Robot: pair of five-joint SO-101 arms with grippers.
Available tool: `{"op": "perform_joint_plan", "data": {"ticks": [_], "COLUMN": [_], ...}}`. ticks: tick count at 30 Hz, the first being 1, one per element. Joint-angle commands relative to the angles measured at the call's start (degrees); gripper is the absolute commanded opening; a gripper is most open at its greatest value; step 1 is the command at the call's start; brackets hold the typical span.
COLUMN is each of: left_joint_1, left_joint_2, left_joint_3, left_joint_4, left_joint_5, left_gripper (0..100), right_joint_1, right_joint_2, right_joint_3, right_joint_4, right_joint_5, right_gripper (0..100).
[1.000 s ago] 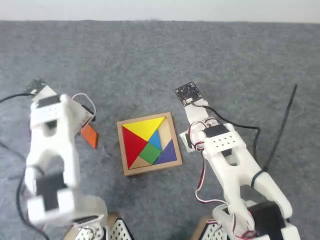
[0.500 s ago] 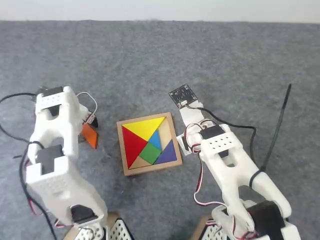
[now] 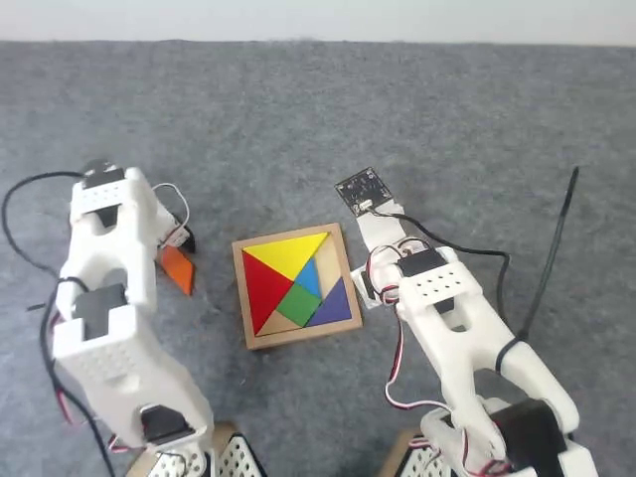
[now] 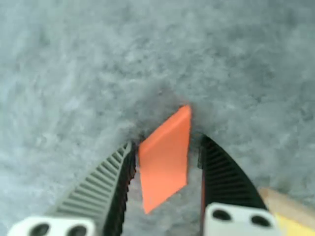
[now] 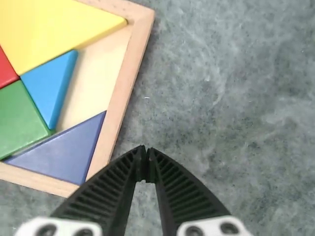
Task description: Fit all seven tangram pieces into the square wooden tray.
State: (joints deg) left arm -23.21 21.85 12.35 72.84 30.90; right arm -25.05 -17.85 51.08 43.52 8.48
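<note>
Where your right arm [image 3: 467,338] ends, its pincer [image 5: 146,150] is clenched, the two black fingers pressed flat together with nothing between them. It hangs over the grey tabletop [image 3: 447,119], just beside the tray's [image 5: 126,83] outer rim, near the corner with the purple triangle [image 5: 64,150].

Between your two arms, the tray lies flat. You have five coloured pieces seated in it: the red triangle [image 3: 261,283] on the side toward your left arm, the yellow triangle [image 3: 288,253] along the far edge, the green square [image 3: 297,303] in the middle, the blue triangle [image 3: 310,278] touching it, and the purple triangle. Bare wood shows between the blue triangle and the rim on your right arm's side.

Off the tray's other side, the orange piece [image 4: 165,160] lies flat on the tabletop, near the tray but apart from it. Your left pincer [image 4: 166,142] is released and straddles it, one finger against one long edge, the other standing just off the opposite edge.
</note>
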Motion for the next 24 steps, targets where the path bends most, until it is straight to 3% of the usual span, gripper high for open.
{"op": "perform_joint_plan", "data": {"ticks": [1, 5, 12, 19, 24], "left_joint_1": [-0.3, 0.4, 0.4, -1.1, -0.8], "left_joint_2": [0.4, 0.5, 0.0, -0.1, 0.7], "left_joint_3": [-4.0, -4.1, 0.0, 0.5, 0.7], "left_joint_4": [-0.4, 0.6, 1.8, 8.3, 6.4], "left_joint_5": [-15.2, -20.7, -8.9, -4.3, -3.0], "left_gripper": [21, 21, 21, 21, 21], "right_joint_1": [-0.3, -0.3, -0.3, -0.3, -0.3], "right_joint_2": [-3.2, -3.2, -3.2, -3.2, -3.2], "right_joint_3": [-1.8, -1.8, -1.8, -1.8, -1.8], "right_joint_4": [0.6, 0.6, 0.7, 0.7, 0.7], "right_joint_5": [0.5, 0.5, 0.5, 0.5, 0.5], "right_gripper": [0.8, 0.8, 0.8, 0.8, 0.8]}}
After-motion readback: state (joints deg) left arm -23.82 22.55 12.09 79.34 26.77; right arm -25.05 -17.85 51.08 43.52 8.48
